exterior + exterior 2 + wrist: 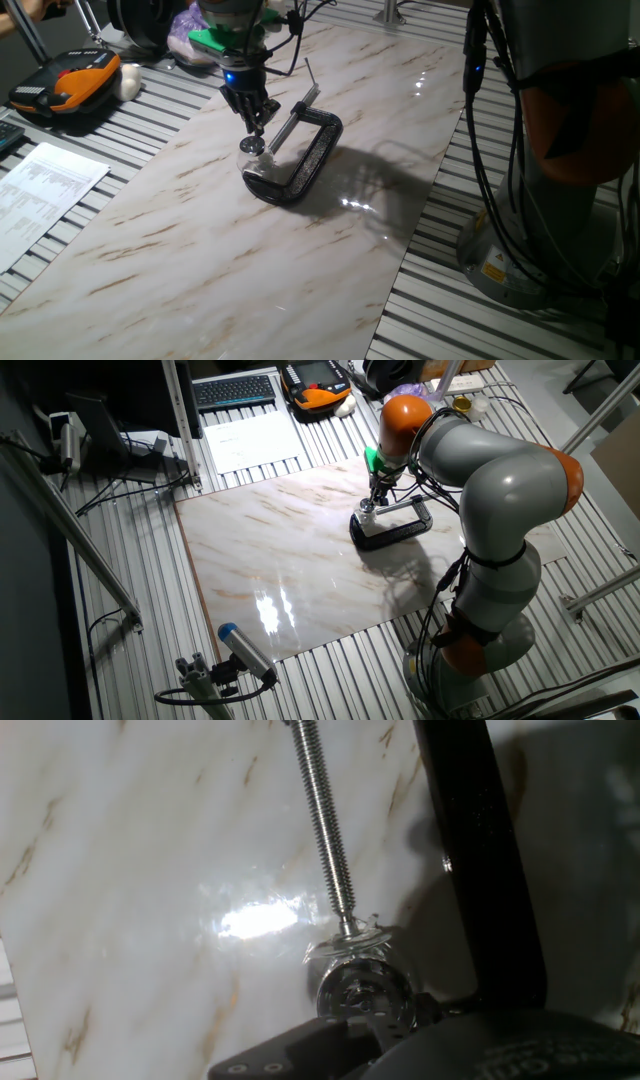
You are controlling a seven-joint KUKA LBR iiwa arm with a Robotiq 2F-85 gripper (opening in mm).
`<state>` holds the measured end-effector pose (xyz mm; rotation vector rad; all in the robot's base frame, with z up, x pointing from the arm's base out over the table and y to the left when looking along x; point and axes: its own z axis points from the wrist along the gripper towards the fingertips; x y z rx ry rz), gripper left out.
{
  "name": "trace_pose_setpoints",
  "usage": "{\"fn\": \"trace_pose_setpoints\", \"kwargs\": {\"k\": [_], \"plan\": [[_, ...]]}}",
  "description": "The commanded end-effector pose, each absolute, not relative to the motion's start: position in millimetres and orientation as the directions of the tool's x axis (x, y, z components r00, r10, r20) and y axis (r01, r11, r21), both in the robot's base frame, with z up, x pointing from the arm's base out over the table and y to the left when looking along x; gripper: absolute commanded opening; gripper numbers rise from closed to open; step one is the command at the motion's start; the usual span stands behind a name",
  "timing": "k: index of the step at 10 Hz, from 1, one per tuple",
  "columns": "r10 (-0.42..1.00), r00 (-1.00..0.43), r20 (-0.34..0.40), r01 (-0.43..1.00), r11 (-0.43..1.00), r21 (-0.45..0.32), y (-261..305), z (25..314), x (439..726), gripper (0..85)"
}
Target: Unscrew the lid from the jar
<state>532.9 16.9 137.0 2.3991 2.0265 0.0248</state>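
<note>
The lid (254, 146) shows as a small silvery disc sitting on top of the jar (256, 163), a tiny clear glass cylinder held in the mouth of the black C-clamp (305, 165), near the left end of the clamp on the marble tabletop (200, 230). In the hand view the shiny lid (363, 988) lies just below the clamp's threaded screw (325, 830), whose pad presses toward the glass. As far as the pictures tell, the lid is on the jar and not lifted away, so the unscrewing looks unfinished; whether any turns are done cannot be read. The gripper (256, 125) hangs straight above the lid with its fingertips down at the cap; they appear narrowly set, but whether they actually pinch the lid I cannot tell, since the hand view shows only the dark finger bases at the bottom edge. What seems left: a sure hold on the cap, the twisting, then lifting it clear. Farther off, a paper sheet (40, 195) lies left of the marble, and an orange-and-black handset (65, 85) rests at far left.
</note>
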Motion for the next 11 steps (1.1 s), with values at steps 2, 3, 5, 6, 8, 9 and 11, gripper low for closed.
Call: {"fn": "trace_pose_setpoints", "kwargs": {"k": [2, 3, 5, 6, 8, 9, 11], "plan": [[0.985, 0.173, 0.012, 0.985, -0.174, 0.013, 17, 137, 533, 51.0], [0.984, 0.178, 0.012, 0.984, -0.178, 0.013, 17, 137, 533, 68.0], [0.98, 0.199, 0.008, 0.98, -0.199, 0.008, 18, 134, 535, 68.0], [0.978, 0.207, 0.008, 0.978, -0.207, 0.008, 17, 132, 537, 68.0], [0.978, 0.208, 0.018, 0.978, -0.208, 0.017, 18, 129, 538, 68.0], [0.978, 0.208, 0.018, 0.978, -0.208, 0.017, 19, 127, 540, 68.0], [0.979, 0.202, 0.02, 0.979, -0.202, 0.017, 19, 120, 542, 68.0]]}}
